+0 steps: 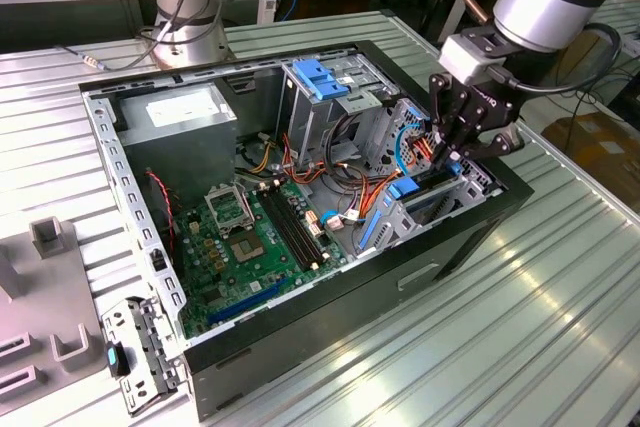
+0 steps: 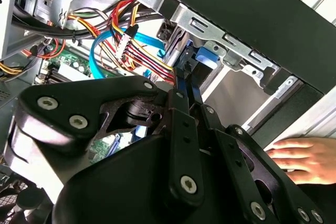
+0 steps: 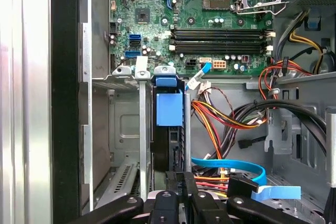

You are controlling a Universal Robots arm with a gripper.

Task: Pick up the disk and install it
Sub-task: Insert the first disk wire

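Observation:
The disk (image 3: 169, 109), dark with a bright blue carrier and handle, stands on edge in a slot of the grey drive bay (image 3: 126, 129) inside the open computer case. In the exterior view its blue handle end (image 1: 401, 188) faces the motherboard. My gripper (image 1: 451, 154) hangs over the bay's outer end, near the case's black side wall. In both wrist views the black fingers (image 2: 182, 85) lie close together. Their tips rest at the disk's near end (image 3: 181, 178). They pinch part of it.
Bundles of coloured wires and a blue flat cable (image 3: 231, 165) lie beside the bay. A tall grey drive cage with a blue bracket (image 1: 318, 78) stands behind. The motherboard (image 1: 255, 237) covers part of the case floor. A person's hand (image 2: 300, 158) rests on the table outside the case.

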